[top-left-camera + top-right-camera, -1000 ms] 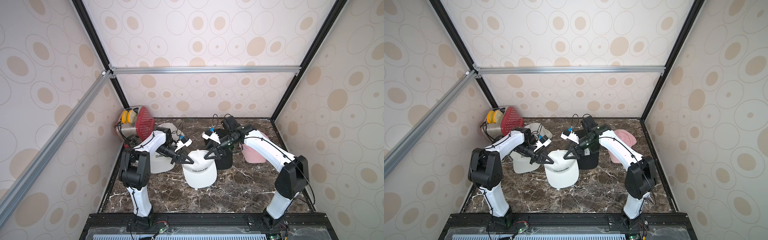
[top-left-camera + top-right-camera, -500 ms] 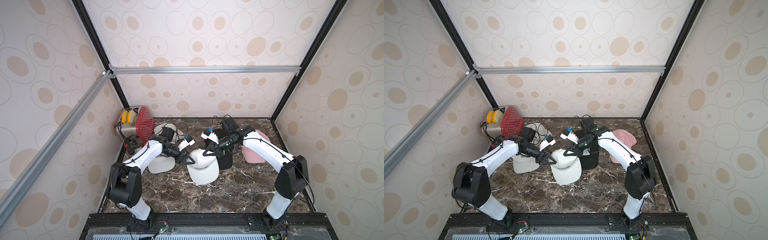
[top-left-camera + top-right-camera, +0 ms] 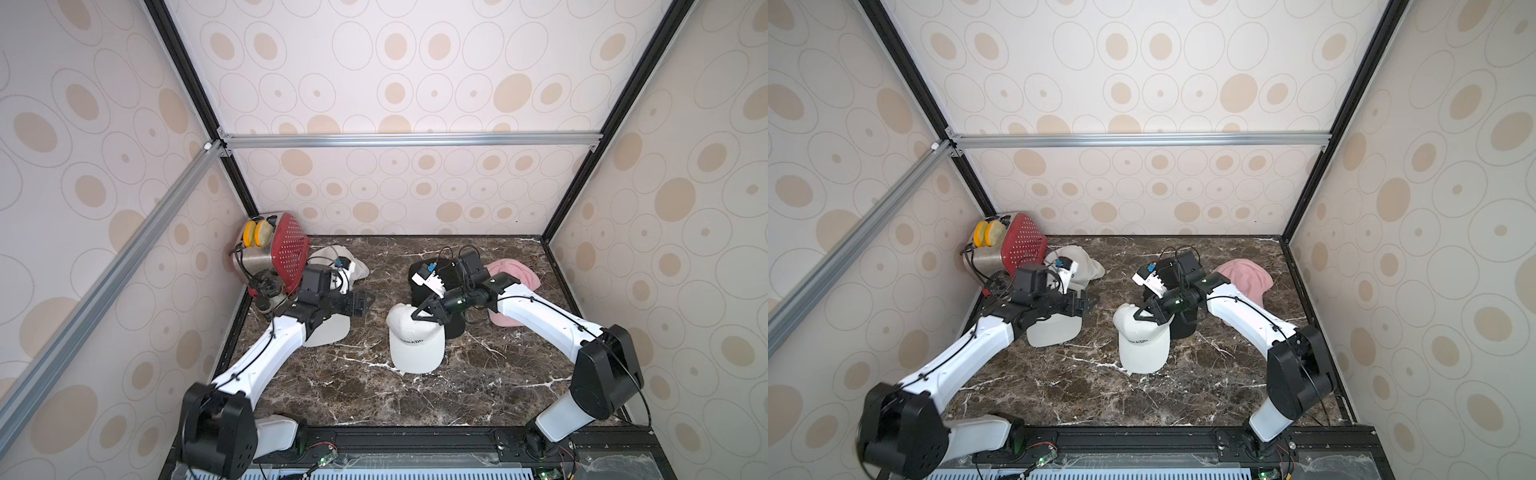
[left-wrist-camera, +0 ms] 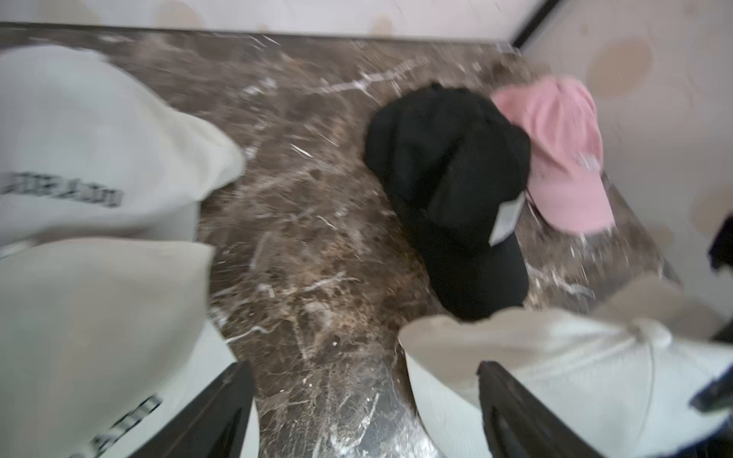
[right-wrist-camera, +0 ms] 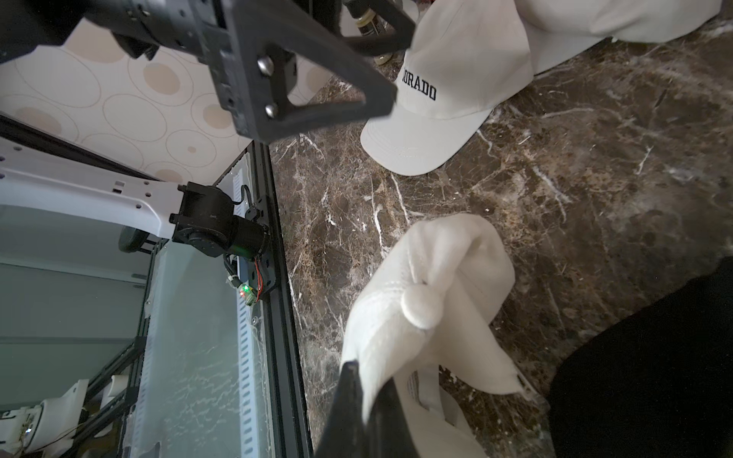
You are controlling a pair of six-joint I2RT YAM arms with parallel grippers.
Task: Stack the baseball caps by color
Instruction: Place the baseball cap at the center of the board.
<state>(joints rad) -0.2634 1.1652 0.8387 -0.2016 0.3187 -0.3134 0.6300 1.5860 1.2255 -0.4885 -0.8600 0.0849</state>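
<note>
Loose white cap (image 3: 415, 349): near side of black caps (image 4: 448, 178), in the air; right gripper (image 3: 424, 319) pinched shut on its crown fabric, probably to carry it. Left gripper (image 3: 362, 305): jaws wide, empty, over white pile (image 3: 328, 332), well left of black caps. Pink cap (image 3: 515, 272): just right of black caps

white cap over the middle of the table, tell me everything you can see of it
The white cap is cream fabric with black lettering above the brim and a fabric button on top. It hangs above the marble table, brim toward the front, crown crumpled where the shut right hand pinches its back edge.
</note>
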